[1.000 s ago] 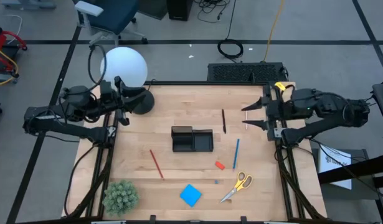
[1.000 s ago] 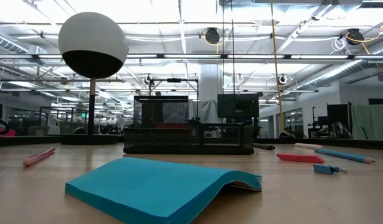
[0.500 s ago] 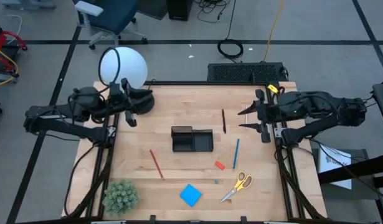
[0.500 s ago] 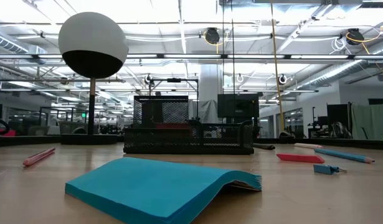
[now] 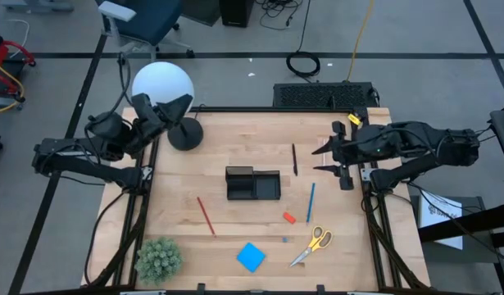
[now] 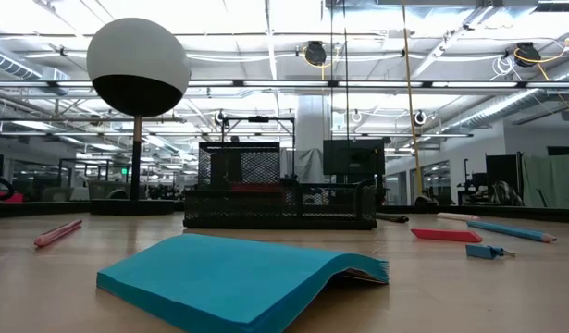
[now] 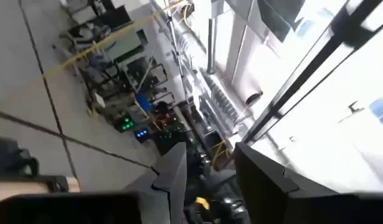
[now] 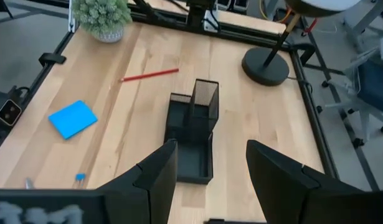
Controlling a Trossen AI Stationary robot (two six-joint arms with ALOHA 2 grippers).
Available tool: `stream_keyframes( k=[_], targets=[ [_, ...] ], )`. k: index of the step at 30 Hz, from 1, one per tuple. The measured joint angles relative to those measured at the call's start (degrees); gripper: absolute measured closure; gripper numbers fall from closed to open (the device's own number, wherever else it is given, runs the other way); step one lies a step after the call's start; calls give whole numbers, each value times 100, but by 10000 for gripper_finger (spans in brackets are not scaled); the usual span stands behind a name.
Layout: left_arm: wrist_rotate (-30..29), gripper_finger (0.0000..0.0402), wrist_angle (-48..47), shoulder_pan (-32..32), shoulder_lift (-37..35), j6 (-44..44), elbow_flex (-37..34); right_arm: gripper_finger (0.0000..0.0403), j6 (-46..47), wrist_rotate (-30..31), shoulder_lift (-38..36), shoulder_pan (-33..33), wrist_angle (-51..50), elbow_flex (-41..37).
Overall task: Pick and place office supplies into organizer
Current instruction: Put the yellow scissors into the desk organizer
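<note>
My right gripper [image 5: 321, 157] hangs partly open over the table's [image 5: 235, 131] right edge, aimed toward the organizer [image 5: 252, 183] at mid-table. My left gripper [image 5: 179, 106] sits by the lamp [image 5: 162, 88] at the far left corner, fingers parted, empty. Nearer the front lie the note pad [image 5: 251, 256], scissors [image 5: 314, 244], red pencil [image 5: 206, 215], blue pencil [image 5: 311, 202], black pen [image 5: 294, 159] and eraser [image 5: 289, 217], all apart from the organizer.

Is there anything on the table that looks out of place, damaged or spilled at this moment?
Nothing looks damaged or spilled. The organizer stands upright and empty. The blue note pad lies with one edge curled up. The left gripper points up, close beside the white globe lamp.
</note>
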Motion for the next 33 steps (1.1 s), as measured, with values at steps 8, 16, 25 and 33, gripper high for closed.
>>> stream_keyframes(
  k=[8, 16, 25, 33],
  targets=[
    [81, 272, -36, -1, 0, 320, 1, 222, 96, 7, -2, 137, -198, 0],
    [83, 273, -26, 0, 0, 809, 1, 222, 114, 9, -2, 138, -276, 0],
    [90, 273, -114, -1, -5, 3294, 2, 222, 103, 5, -2, 138, -275, 0],
    [280, 273, -129, -5, -7, 4311, 1, 222, -10, -156, 17, 140, -293, 0]
  ],
)
